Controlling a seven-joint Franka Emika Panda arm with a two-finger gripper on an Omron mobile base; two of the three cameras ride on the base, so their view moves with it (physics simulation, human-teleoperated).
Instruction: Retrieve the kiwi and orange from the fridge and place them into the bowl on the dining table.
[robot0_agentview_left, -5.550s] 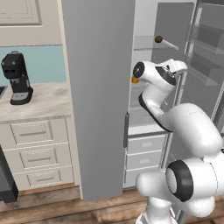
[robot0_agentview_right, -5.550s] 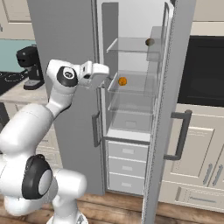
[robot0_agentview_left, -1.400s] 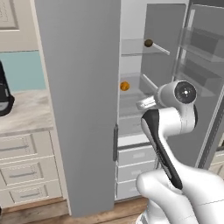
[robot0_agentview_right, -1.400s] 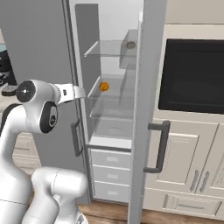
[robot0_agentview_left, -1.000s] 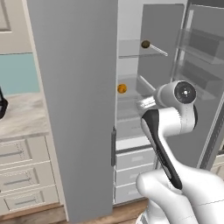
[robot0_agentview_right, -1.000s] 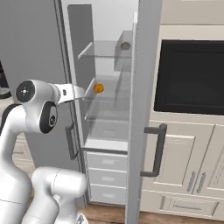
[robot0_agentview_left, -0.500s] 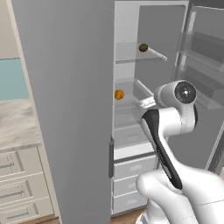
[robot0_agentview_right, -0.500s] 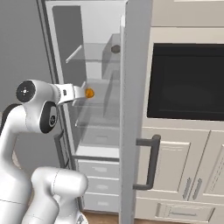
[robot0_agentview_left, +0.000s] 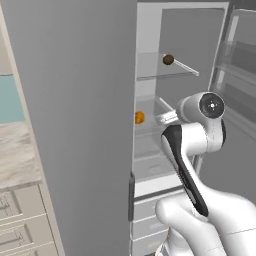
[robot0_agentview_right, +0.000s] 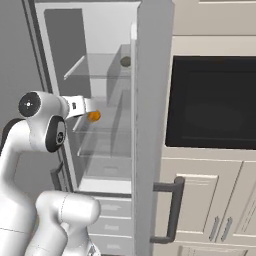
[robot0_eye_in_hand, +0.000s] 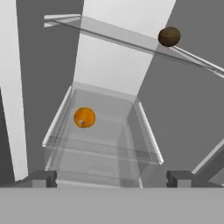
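Approach hazard: glass shelf edges inside the tall grey fridge (robot0_agentview_left: 90, 125).
My jaws (robot0_eye_in_hand: 111, 177) stand wide, empty; small bright orange (robot0_eye_in_hand: 84, 117) lies mid-shelf, dark brown kiwi (robot0_eye_in_hand: 169, 36) above; I risk clipping glass or rolling fruit.

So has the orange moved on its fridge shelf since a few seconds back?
No. The orange sits on the same glass shelf, one below the kiwi. The camera's base drove, so the whole picture shifted.

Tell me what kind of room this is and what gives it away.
A home kitchen, rendered rather than real. The giveaways: an open fridge with glass shelves holding a kiwi and an orange, a dark built-in oven set in cream cabinets, and a marble-patterned counter over drawers.
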